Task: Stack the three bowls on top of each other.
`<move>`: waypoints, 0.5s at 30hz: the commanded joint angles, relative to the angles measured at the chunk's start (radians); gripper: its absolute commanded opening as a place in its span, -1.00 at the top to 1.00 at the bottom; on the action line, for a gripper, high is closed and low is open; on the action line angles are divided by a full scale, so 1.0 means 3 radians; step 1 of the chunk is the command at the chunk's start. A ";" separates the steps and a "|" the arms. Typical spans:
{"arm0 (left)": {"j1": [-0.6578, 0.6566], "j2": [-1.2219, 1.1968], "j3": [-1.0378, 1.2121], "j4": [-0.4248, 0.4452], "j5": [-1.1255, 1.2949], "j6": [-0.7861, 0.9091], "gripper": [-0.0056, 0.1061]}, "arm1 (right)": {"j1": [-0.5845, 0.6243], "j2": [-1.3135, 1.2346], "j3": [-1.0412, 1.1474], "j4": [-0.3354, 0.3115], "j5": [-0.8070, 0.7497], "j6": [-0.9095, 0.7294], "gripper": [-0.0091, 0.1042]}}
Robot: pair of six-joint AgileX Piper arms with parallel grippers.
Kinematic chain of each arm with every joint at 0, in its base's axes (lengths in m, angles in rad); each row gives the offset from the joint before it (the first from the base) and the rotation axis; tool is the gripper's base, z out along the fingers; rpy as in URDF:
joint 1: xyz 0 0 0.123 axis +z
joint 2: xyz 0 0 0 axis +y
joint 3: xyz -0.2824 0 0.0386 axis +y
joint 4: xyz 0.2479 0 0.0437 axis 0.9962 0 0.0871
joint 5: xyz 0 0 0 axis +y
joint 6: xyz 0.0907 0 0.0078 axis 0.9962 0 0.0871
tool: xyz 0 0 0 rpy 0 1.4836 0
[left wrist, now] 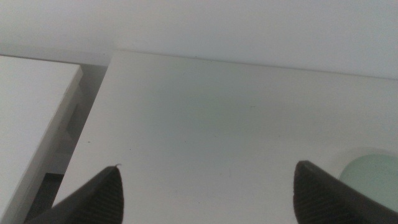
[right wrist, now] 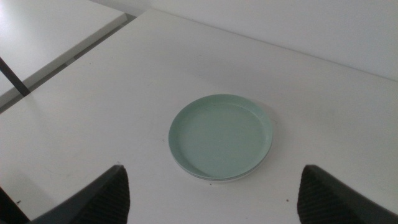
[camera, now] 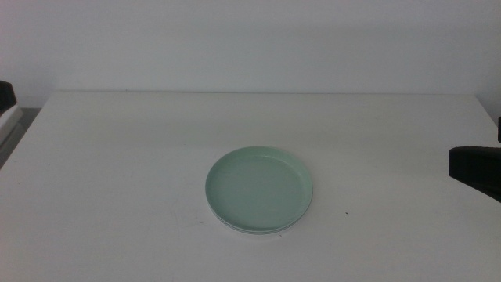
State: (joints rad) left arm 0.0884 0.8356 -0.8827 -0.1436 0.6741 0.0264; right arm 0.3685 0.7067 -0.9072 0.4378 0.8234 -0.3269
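The mint green bowl (camera: 259, 189) sits on the white table, a little in front of its centre. It lies on top of a stack. A thin pale rim (camera: 252, 232), which looks like the white bowl, shows under its near edge. The grey bowl is hidden. The green bowl also shows in the right wrist view (right wrist: 221, 134) and partly in the left wrist view (left wrist: 373, 177). My right gripper (right wrist: 212, 168) is open and empty, back from the stack, at the right edge of the middle view (camera: 473, 168). My left gripper (left wrist: 208, 167) is open and empty, off to the left.
The white table (camera: 141, 157) reaches back to a white wall. A dark part (camera: 6, 95) shows at the far left edge. A second white surface (left wrist: 31, 106) stands beside the table's left edge, with a gap between them.
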 commanded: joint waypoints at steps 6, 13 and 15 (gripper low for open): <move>0.0008 -0.0011 0.0012 0.0009 -0.0038 -0.0001 -0.78 | -0.0426 -0.0237 0.0189 -0.0581 -0.0473 -0.0009 -0.78; 0.0008 -0.0011 0.0012 0.0011 -0.0044 -0.0001 -0.78 | -0.1248 -0.0486 0.0801 -0.0699 -0.0819 -0.0009 -0.78; 0.0008 -0.0022 0.0012 0.0011 -0.0043 0.0009 -0.78 | -0.1297 -0.0621 0.1001 -0.0821 -0.1010 -0.0009 -0.78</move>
State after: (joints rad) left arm 0.0884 0.8356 -0.8827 -0.1417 0.6741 0.0264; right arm -0.0014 0.5508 -0.6418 0.2218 0.5759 -0.3255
